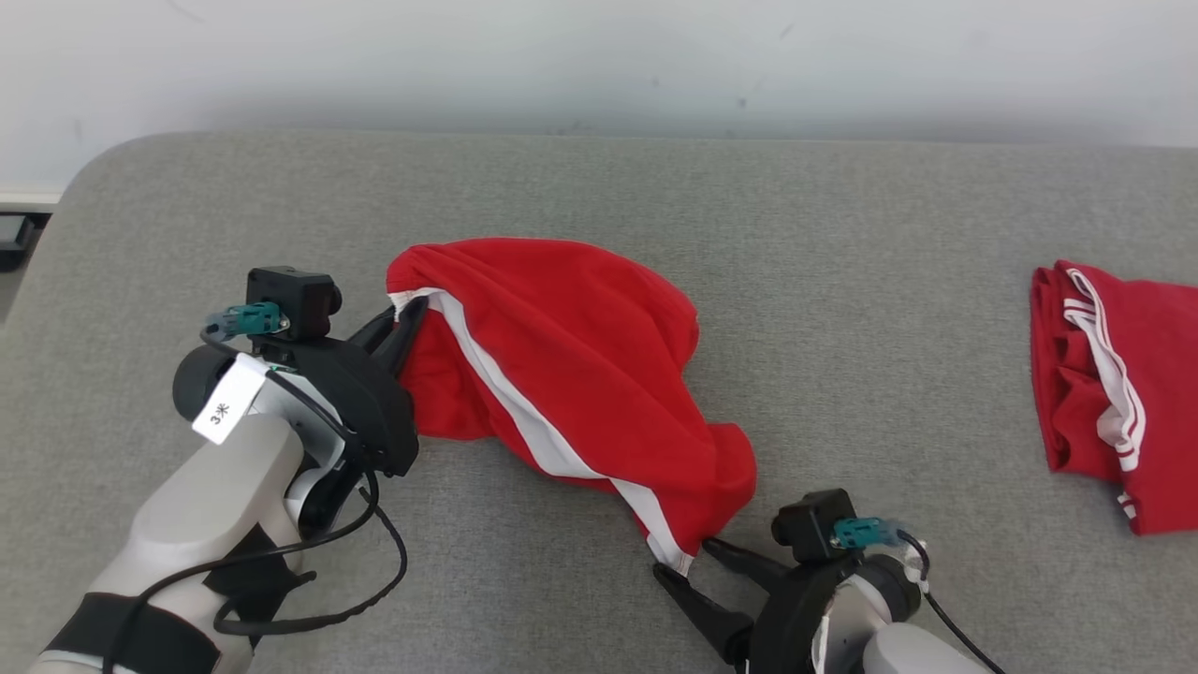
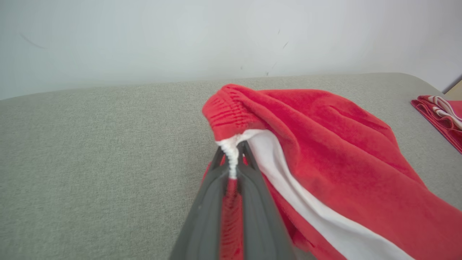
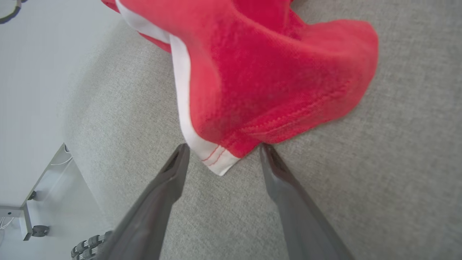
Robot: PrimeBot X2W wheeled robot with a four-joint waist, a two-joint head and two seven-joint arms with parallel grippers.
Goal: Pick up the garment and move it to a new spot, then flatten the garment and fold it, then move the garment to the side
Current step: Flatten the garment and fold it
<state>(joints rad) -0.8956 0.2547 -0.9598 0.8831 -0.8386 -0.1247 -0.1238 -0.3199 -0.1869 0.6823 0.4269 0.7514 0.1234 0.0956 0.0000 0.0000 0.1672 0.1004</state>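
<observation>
Two red pieces lie on the grey tabletop (image 1: 749, 206). The garment (image 1: 562, 356) sits at centre, its left end clamped in the left gripper (image 1: 402, 323). The right gripper (image 1: 686, 559) is spread apart at its near corner. A second garment (image 1: 1114, 374) lies at the right.

Grey padded table (image 1: 655, 197) holds a red garment (image 1: 571, 365) and folded red clothing (image 1: 1151, 374)

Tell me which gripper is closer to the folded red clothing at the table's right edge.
Right. The right gripper is open at the hem corner of the loose garment, partway toward the folded red clothing; the left gripper is shut on its waistband, farther away.
</observation>
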